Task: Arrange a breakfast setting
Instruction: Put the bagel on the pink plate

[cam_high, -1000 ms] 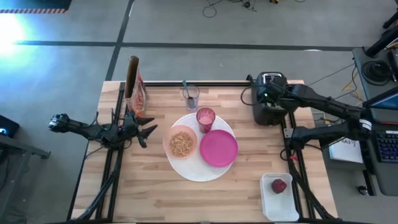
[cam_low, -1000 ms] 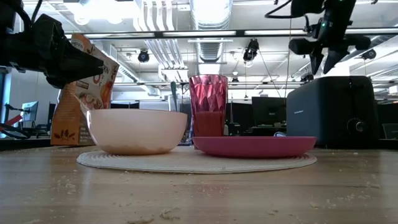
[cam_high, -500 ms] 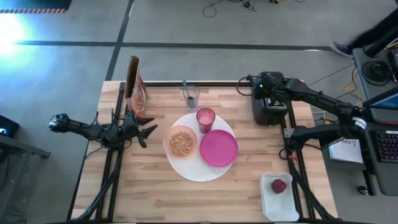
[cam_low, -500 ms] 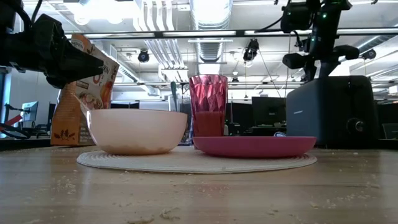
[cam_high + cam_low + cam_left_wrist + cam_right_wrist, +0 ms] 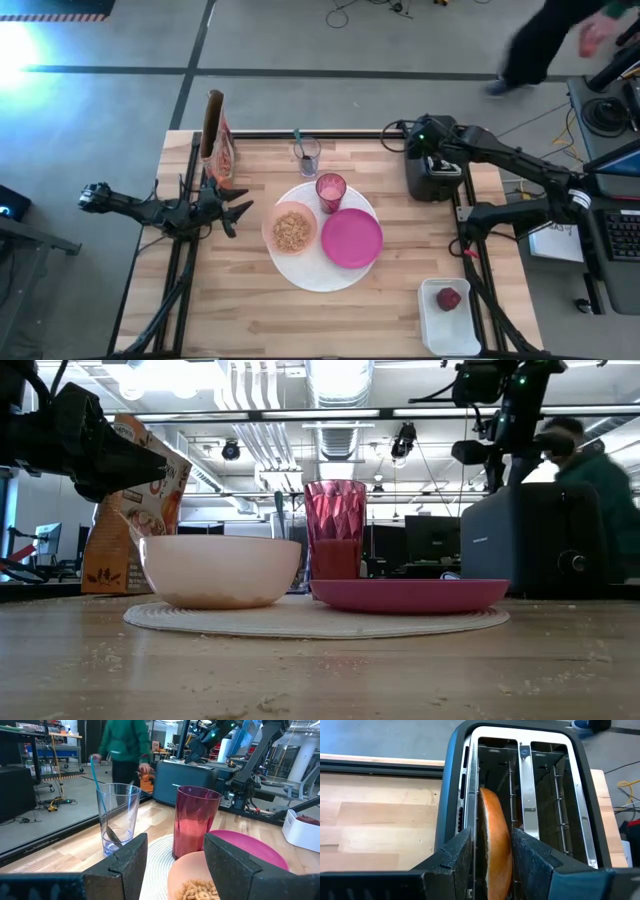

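Note:
My right gripper [image 5: 491, 836] hangs over the black toaster [image 5: 432, 175] at the table's far right, slanting down, part open above a bagel half [image 5: 492, 815] that stands on edge in one slot. My left gripper [image 5: 175, 865] waits open and level at the table's left side, aimed at the setting. On the round white placemat [image 5: 300, 272] sit the magenta plate [image 5: 352, 240], the peach bowl [image 5: 291, 231] with cereal and the pink cup [image 5: 331, 188]. The teal-handled spoon [image 5: 95, 775] stands in a clear glass [image 5: 306, 157]. The red fruit [image 5: 449, 298] lies in a white tray. My right gripper holds nothing; its two fingers are parted, and the bagel half is below them. The fingers come from above, slanting down toward the toaster. The bagel stands on edge, down inside the slot.
A colourful bag [image 5: 216, 140] stands at the far left of the table. The white tray [image 5: 452, 325] sits at the near right corner. A person [image 5: 545, 40] walks past beyond the far right corner. Bare wood lies along the near edge.
My right gripper has shifted a little toward the table's left and far edges above the toaster, with the bagel in the slot below its fingers. A person has walked into view behind the table's far right.

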Robot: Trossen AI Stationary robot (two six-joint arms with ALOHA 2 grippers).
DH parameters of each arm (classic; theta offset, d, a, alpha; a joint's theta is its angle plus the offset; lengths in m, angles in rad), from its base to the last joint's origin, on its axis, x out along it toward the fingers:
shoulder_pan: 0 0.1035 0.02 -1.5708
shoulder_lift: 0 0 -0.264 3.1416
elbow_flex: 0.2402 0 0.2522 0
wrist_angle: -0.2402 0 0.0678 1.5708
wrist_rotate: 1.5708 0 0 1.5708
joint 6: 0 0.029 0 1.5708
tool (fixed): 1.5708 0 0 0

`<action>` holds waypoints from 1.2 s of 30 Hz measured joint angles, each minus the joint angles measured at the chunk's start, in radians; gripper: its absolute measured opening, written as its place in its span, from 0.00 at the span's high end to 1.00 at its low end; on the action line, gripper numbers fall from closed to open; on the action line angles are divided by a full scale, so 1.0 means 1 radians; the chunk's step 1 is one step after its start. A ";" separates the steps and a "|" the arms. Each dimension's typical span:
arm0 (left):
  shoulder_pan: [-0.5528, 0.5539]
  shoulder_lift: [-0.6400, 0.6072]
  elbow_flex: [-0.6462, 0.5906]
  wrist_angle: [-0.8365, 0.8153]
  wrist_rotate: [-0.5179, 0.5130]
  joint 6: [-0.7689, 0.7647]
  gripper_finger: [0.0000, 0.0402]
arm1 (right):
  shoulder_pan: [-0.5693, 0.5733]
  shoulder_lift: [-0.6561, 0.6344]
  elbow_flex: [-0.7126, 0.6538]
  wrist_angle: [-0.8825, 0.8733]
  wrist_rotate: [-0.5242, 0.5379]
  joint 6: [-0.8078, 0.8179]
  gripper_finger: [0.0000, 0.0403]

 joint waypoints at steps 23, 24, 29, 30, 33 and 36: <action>0.000 0.000 0.000 0.000 0.000 0.000 0.56 | -0.010 0.020 -0.001 -0.007 0.028 -0.028 0.83; 0.000 0.000 0.000 0.000 0.000 0.000 0.56 | -0.013 0.021 -0.004 -0.018 0.034 -0.028 0.83; 0.000 0.000 0.000 0.000 0.000 0.000 0.56 | -0.033 0.022 -0.017 -0.009 0.038 -0.028 0.84; 0.000 0.000 0.000 0.000 0.000 0.000 0.56 | -0.033 0.022 -0.021 -0.007 0.038 -0.027 0.84; 0.000 0.000 0.000 0.000 0.000 0.000 0.56 | -0.033 0.022 -0.027 -0.006 0.038 -0.029 0.84; 0.000 0.000 0.000 0.000 0.000 0.000 0.56 | -0.033 0.022 -0.028 -0.006 0.036 -0.045 0.84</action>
